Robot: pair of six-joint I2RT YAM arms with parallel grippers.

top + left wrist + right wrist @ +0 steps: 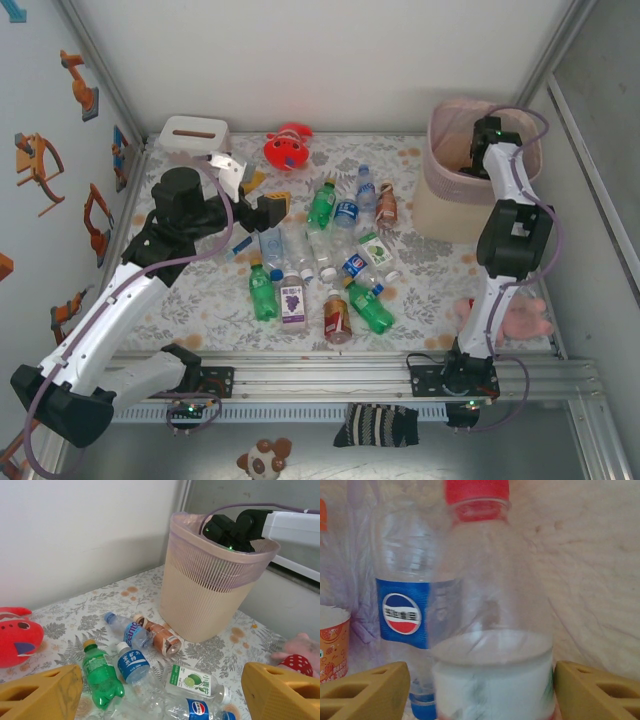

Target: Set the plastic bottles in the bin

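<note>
Several plastic bottles [320, 255], clear, green and brown, lie scattered on the flowered table mat. My left gripper [268, 207] hovers open over their left side. Its yellow fingers [45, 692] frame a green bottle [102, 677], a blue-labelled bottle [131, 662] and a lime-labelled one [197, 682]. The pale pink bin [440, 195] stands at the far right. My right gripper [470, 165] reaches down inside it. A blurred clear bottle with a red cap [490, 630] sits between its open fingers [367, 692], with a gap on the left. A Pepsi-labelled bottle [402, 612] lies behind it in the bin.
A red plush toy [288, 148] and a white tissue box [193, 132] sit at the back left. A pink plush [522, 318] lies by the right arm's base. A brown bottle [162, 637] rests close to the bin's foot [200, 625].
</note>
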